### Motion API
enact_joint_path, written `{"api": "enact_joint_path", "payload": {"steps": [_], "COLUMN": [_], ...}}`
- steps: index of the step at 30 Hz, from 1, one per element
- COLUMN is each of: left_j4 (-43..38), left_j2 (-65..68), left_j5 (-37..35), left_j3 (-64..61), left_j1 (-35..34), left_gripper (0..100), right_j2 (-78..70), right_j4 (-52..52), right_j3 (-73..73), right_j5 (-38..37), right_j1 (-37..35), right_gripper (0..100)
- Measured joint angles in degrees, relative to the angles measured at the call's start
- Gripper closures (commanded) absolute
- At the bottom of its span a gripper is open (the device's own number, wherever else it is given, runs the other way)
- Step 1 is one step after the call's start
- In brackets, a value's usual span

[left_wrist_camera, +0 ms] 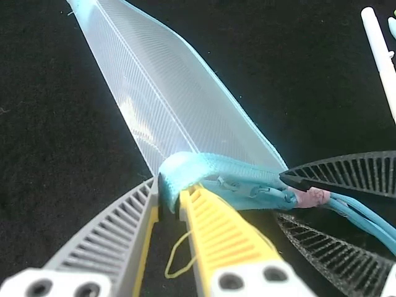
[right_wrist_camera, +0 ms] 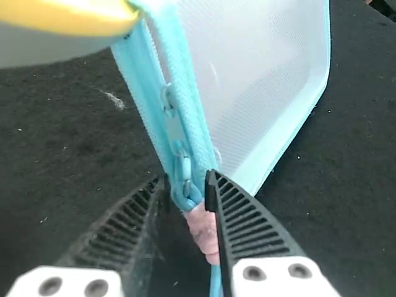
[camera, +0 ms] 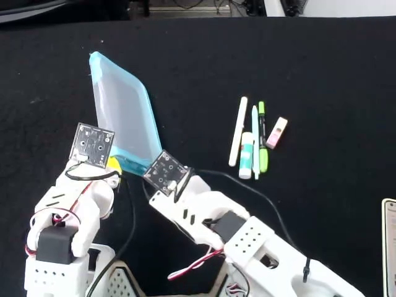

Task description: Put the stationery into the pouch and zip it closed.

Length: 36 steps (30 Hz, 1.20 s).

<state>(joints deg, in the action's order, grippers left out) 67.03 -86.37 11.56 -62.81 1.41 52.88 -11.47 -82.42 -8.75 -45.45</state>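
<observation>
High view: left pincer (left_wrist_camera: 170,185) grips pouch edge, right pincer (right_wrist_camera: 185,185) open around zip pull; stationery (camera: 255,139) apart.

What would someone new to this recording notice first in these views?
The pale blue pouch on the black table, gripped at its near end by the left hand only: the left hand clamps the zip-end corner, the right hand is still open around the zip pull. Right of it in the high view, the stationery lies loose, outside it.

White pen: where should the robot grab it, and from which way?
Probably the white pen's half away from the glue stick, coming down from above and pinching across its thin body. It lies flat on the table. Both its sides show bare table there, while the glue stick crowds its other half.
</observation>
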Motion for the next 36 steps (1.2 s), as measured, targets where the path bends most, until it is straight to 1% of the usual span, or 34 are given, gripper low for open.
{"api": "enact_joint_path", "payload": {"steps": [8, 16, 25, 28, 30, 32, 36], "left_j4": [0.00, 0.00, 0.00, 0.00, 0.00, 0.00, 0.00], "left_j2": [0.00, 0.00, 0.00, 0.00, 0.00, 0.00, 0.09], "left_j5": [0.00, 0.00, 0.00, 0.00, 0.00, 0.00, 0.00], "left_j3": [0.00, 0.00, 0.00, 0.00, 0.00, 0.00, 0.00], "left_j1": [0.00, 0.00, 0.00, 0.00, 0.00, 0.00, 0.00], "left_gripper": [97, 97, 97, 97, 97, 97, 97], "right_j2": [0.00, -0.44, -13.80, -15.74, -15.91, -16.00, -16.00], "right_j4": [2.90, 2.99, 8.44, 8.88, 8.88, 8.88, 8.88], "right_j3": [0.00, 0.00, 3.43, 4.22, 4.22, 4.22, 4.22], "right_j5": [0.00, 0.00, 0.00, 0.00, 0.00, 0.00, 0.00], "right_j1": [-0.09, -0.09, -0.09, -0.09, -0.09, -0.09, 2.46], "right_gripper": [90.0, 90.0, 90.1, 90.4, 93.0, 98.6, 98.8]}}
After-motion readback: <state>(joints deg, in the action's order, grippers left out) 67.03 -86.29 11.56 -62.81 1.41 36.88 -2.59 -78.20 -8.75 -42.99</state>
